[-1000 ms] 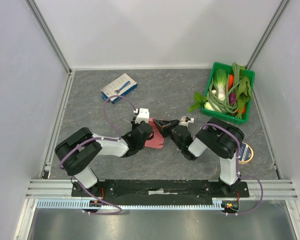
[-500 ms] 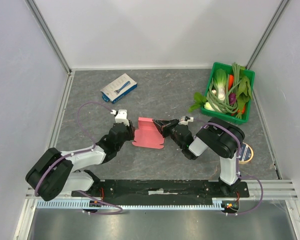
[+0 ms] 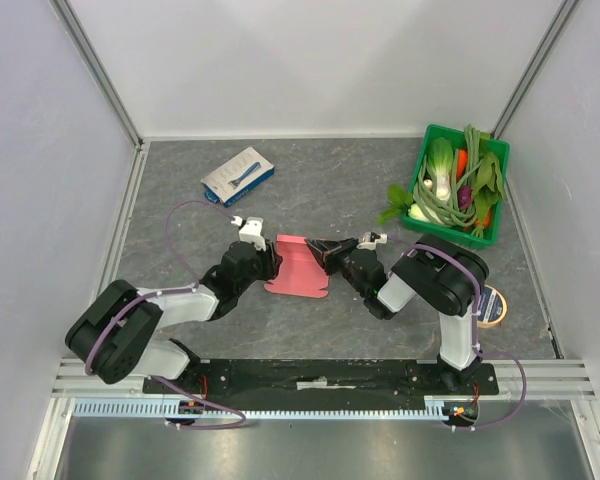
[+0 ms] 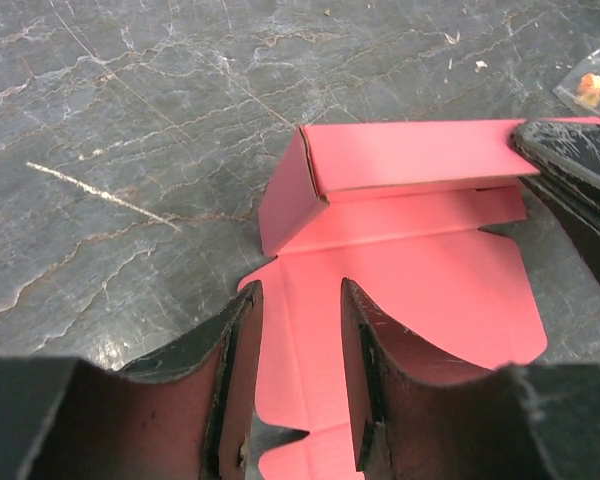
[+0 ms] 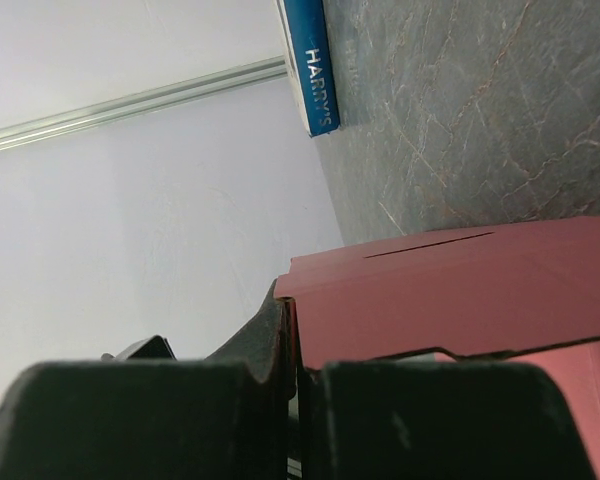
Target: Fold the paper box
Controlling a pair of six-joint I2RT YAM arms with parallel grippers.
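The paper box (image 3: 298, 268) lay about mid-table, slightly toward the near edge, partly formed: one long wall stood raised along its far side and the remaining panels lay flat.

The right gripper (image 3: 325, 250) was closed on the right end of that raised wall; the right wrist view showed its jaws pinched tight on the card edge (image 5: 460, 290).

The left gripper (image 4: 300, 300) stood parted by a modest gap, holding nothing, with a flat side flap of the box (image 4: 410, 270) lying beneath and between its fingers.

In my judgement the step in hand was raising that left flap. It would be done well if the right pinch held the wall steady while the left fingers took the flap near its crease and turned it along the score line. Pulling sideways would risk dragging the thin card out of the pinch.

Writing: "HARRY'S" read on the blue side of the white-and-blue box (image 5: 313, 60) toward the far left corner. The paper box bore no marking.
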